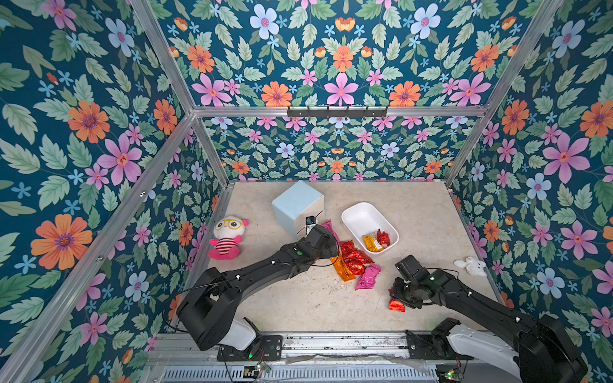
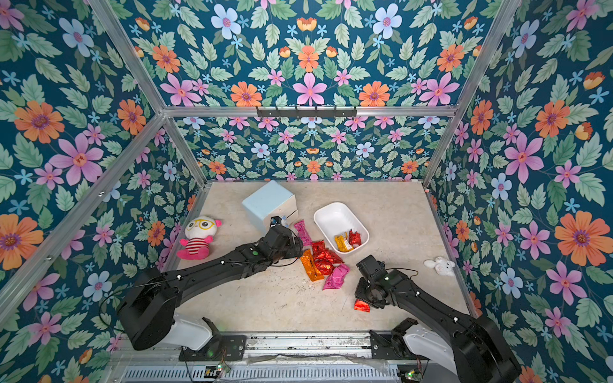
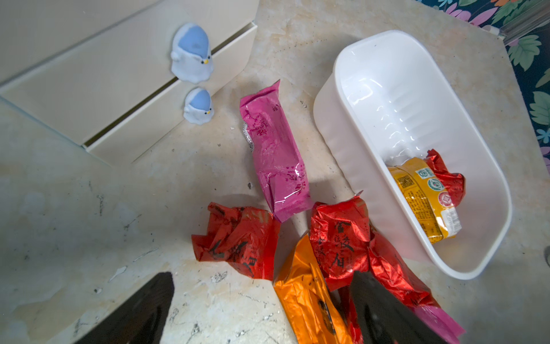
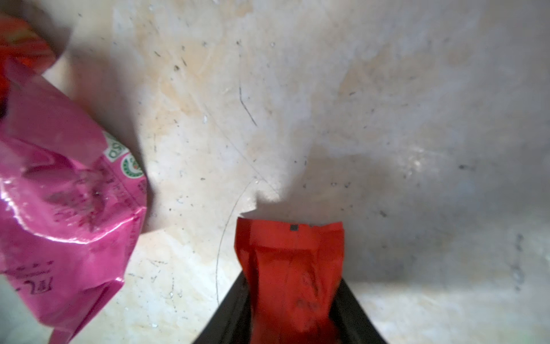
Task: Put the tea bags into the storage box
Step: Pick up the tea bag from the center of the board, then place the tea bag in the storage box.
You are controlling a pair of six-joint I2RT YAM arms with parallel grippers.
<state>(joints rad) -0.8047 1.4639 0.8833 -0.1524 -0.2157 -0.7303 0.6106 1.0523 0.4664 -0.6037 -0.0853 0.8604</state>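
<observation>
Broadly, table (image 1: 414,215): pale marbled top, carrying everything below.
Left arm: reaches across the middle of the table toward the loose heap.
Right arm: bent low near the front edge, well apart from the heap.
Drawer cabinet (image 1: 295,204): pale blue cube at the back; two small blue-and-white bird figures (image 3: 192,53) sit against its drawer fronts.
Striped plush (image 1: 227,237): off to the left side, clear of the work.
White plush (image 1: 471,265): at the right edge, also clear.
Storage box (image 1: 360,215): white oblong tub, right of the cabinet; a yellow sachet (image 3: 425,199) and a red one (image 3: 446,178) lie in its nearer end.
Tea bags on the table (image 1: 356,262): red, orange and pink sachets heaped just beside the box's near wall; a long pink sachet (image 3: 273,149) lies between cabinet and box.
Left gripper (image 3: 262,309): jaws spread wide over the heap, nothing between them; one finger (image 3: 384,312) overlaps the orange and red foil.
Right gripper (image 4: 293,312): jaws pressed onto a lone red sachet (image 4: 290,268), which sticks out ahead of them, low over the table.
Stage, as I judge it: two bags in, most still out; one being taken up.
Risk, slip: the foil is slick and crumpled, so a shallow pinch may let the red sachet slide out on the lift.
Risk, double pick: overlapping bags under the left jaws may come up together and one drop short of the box.
Risk, box shove: the heap touches the wall, so a low approach could nudge the light tub.
</observation>
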